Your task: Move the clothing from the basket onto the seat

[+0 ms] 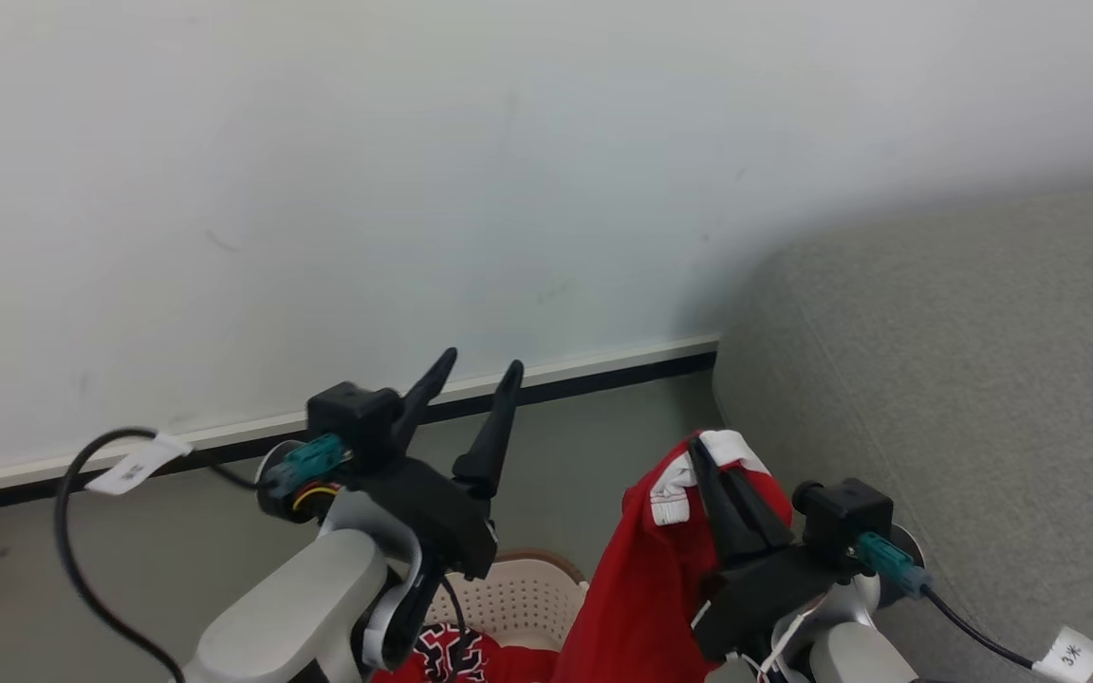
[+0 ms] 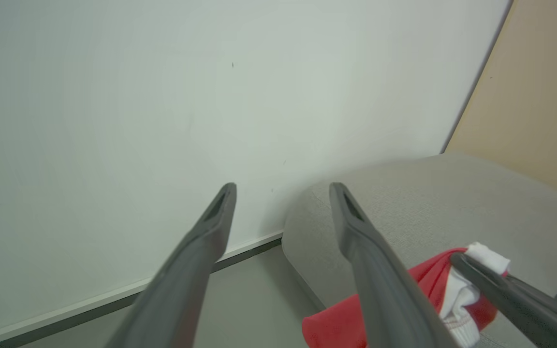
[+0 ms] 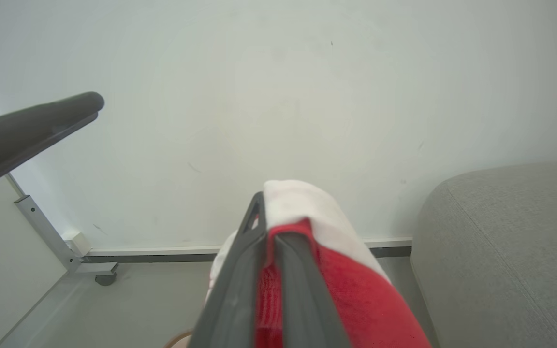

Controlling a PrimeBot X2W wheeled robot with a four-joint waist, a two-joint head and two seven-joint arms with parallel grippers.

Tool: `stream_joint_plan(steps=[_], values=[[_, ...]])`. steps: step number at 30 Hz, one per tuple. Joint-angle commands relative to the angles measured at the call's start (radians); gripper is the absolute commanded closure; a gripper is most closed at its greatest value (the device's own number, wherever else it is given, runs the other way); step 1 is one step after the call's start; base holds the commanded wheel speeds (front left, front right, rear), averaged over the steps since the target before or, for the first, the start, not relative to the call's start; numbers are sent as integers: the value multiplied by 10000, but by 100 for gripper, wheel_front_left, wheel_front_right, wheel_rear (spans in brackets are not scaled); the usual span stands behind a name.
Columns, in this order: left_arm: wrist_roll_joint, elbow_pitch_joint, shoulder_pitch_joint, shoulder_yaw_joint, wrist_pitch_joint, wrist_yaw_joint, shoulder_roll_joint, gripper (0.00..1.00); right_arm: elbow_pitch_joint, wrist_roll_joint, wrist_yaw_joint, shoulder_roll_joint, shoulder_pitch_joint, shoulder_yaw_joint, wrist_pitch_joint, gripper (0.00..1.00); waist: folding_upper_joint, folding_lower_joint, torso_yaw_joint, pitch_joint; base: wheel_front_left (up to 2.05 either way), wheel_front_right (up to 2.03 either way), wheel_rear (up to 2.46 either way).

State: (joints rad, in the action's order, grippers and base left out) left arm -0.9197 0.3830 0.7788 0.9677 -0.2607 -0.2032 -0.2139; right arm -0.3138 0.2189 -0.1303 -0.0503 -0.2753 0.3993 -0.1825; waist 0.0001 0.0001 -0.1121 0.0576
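My right gripper (image 1: 710, 457) is shut on a red garment with white trim (image 1: 646, 579), lifted so it hangs down over the basket; the right wrist view has this clothing (image 3: 356, 285) pinched between the fingers. My left gripper (image 1: 482, 372) is open and empty, raised beside it at the left, fingers apart in its wrist view (image 2: 282, 191). The cream perforated basket (image 1: 518, 598) sits low between the arms, with more red clothing bearing a black-and-white print (image 1: 447, 656) inside. The grey seat (image 1: 964, 379) lies to the right of the held garment.
A pale wall with a dark-edged skirting (image 1: 224, 436) runs behind the grey floor (image 1: 594, 446). A metal frame leg on a castor (image 3: 92, 266) stands at the left of the right wrist view. Cables with white tags (image 1: 138, 465) trail from both wrists.
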Motion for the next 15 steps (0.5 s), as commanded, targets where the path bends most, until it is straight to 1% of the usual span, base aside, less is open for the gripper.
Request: stream_joint_plan(steps=[1, 4, 7, 9, 10, 13, 15], values=[[565, -334, -512, -488, -48, -10, -150, 0, 69, -79, -6, -2, -251, 125, 149, 100, -1, -1, -967, -546, 0, 0, 0], [1490, -963, -1530, -1336, -48, 59, -555, 0, 35, -123, -6, -11, -727, 557, 532, 100, -1, -1, -1554, -856, 0, 0, 0], [2228, -1608, -2409, -2021, -50, 215, -828, 0, 40, 83, -6, -274, -1355, 857, 796, 100, -1, -1, -2050, -1289, 0, 0, 0], [2754, -1995, -2946, -2335, -51, 335, -1084, 0, 68, 305, -6, -471, -1882, 1023, 904, 100, -1, -1, -2352, -1679, 0, 0, 0], [2754, -1995, -2946, -2335, -51, 335, -1084, 0, 68, 305, -6, -471, -1882, 1023, 904, 100, -1, -1, -2352, -1679, 0, 0, 0], [3336, -2563, -3552, -2745, -52, 488, -1376, 0, 50, 533, -6, -837, -2744, 1070, 887, 100, -1, -1, -2698, -2265, 0, 0, 0], [3667, -2970, -3837, -3012, -52, 476, -1532, 0, 3, 631, -6, -1042, -3271, 977, 781, 100, -1, -1, -2889, -2659, 0, 0, 0]])
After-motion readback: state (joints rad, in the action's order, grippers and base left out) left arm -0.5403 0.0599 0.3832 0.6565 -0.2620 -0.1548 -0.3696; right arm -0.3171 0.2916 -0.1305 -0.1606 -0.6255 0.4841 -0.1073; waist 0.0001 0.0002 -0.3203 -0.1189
